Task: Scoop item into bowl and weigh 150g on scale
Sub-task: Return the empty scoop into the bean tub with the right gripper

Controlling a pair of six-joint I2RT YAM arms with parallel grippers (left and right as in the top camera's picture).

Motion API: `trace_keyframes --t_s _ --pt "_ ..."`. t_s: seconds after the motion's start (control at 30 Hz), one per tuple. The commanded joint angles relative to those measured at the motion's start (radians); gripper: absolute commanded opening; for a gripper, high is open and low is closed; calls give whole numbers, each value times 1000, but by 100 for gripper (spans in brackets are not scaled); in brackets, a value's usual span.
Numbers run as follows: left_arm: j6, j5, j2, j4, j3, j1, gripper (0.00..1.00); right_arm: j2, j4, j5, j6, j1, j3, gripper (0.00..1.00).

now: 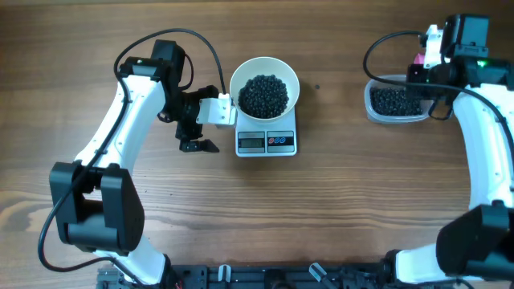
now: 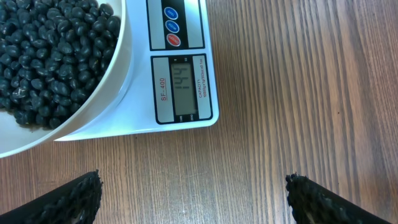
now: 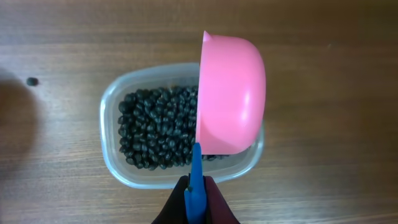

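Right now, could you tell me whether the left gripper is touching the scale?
Apart. The left wrist view shows a strip of bare table between the open left gripper and the scale's near edge.

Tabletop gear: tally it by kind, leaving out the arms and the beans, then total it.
white bowl: 1
scale: 1
clear tub: 1
pink scoop: 1
Total: 4
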Motion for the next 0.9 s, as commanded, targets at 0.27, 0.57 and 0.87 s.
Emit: trace_keyframes --t_s 0.27,0.57,0.87 --pt "-2 1 0 0 -7 -3 100 244 -61 -101 60 -2 -7 4" --pt "-2 1 0 0 -7 -3 100 277 -42 -447 -52 -29 0 4" --pt "-2 2 0 0 -7 -3 100 277 -51 -657 -104 -174 0 4"
